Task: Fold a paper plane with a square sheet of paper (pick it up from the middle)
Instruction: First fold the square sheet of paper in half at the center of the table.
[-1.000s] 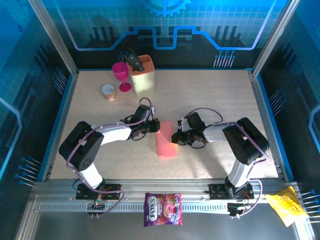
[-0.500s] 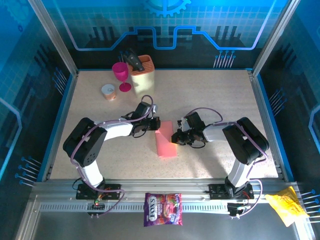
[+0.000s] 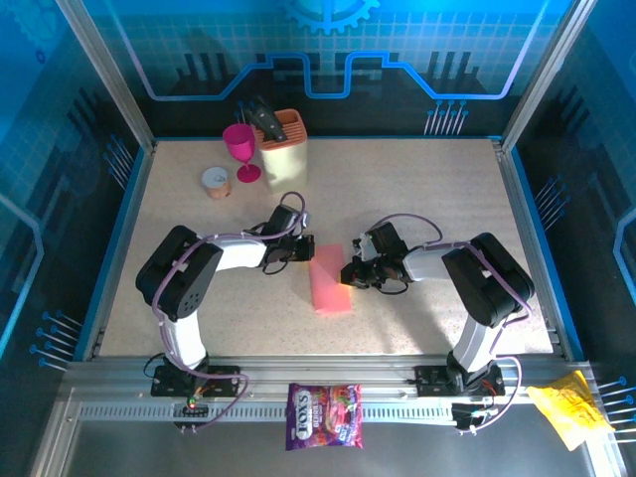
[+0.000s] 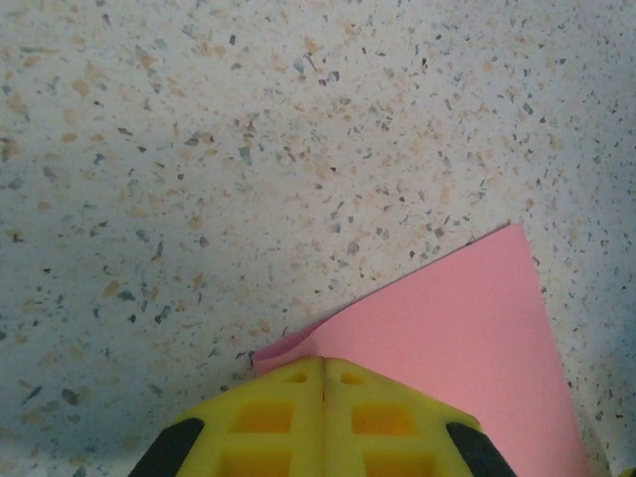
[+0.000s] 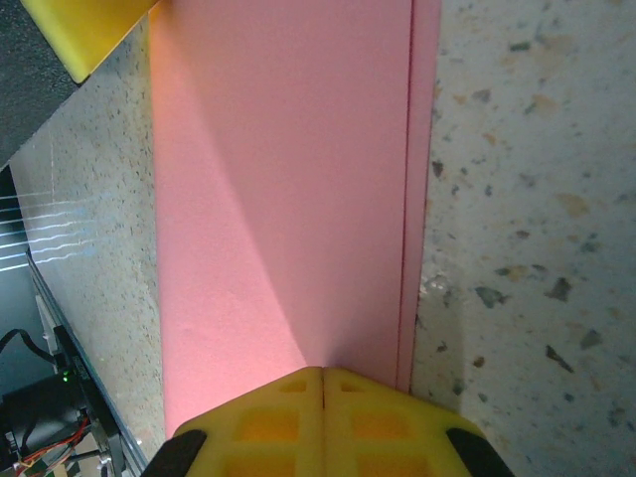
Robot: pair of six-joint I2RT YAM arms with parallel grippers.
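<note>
On the top view the left fingers [image 3: 304,250] sit at the 9 o'clock side of the pink sheet [image 3: 331,285], near its far end. In the left wrist view they are pressed together, with no paper showing in the seam between them. The sheet's edge runs out from under their tips towards 2 o'clock. A small lip of paper beside the tips looks slightly raised.

The sheet lies in the middle of the counter [image 3: 447,199], folded into a long double strip. Its long axis runs roughly 12 to 6 o'clock on the top view, away from the arms' bases. It has no pointed nose yet, so it faces no particular way. I judge the plane is at an early fold.

The right fingers [image 3: 351,273] are at the strip's 3 o'clock edge, about midway along it, and are also closed tight with nothing seen between them. In the right wrist view the strip stretches from their tips towards 12 o'clock. The two layers' edges lie slightly offset along its right side.

The coming move turns on the strip lying between the two sets of fingers, touching both, so neither arm is nearer. Any crease or next fold would likely follow that 12-to-6 line. A push from one side alone could slide the strip.
</note>
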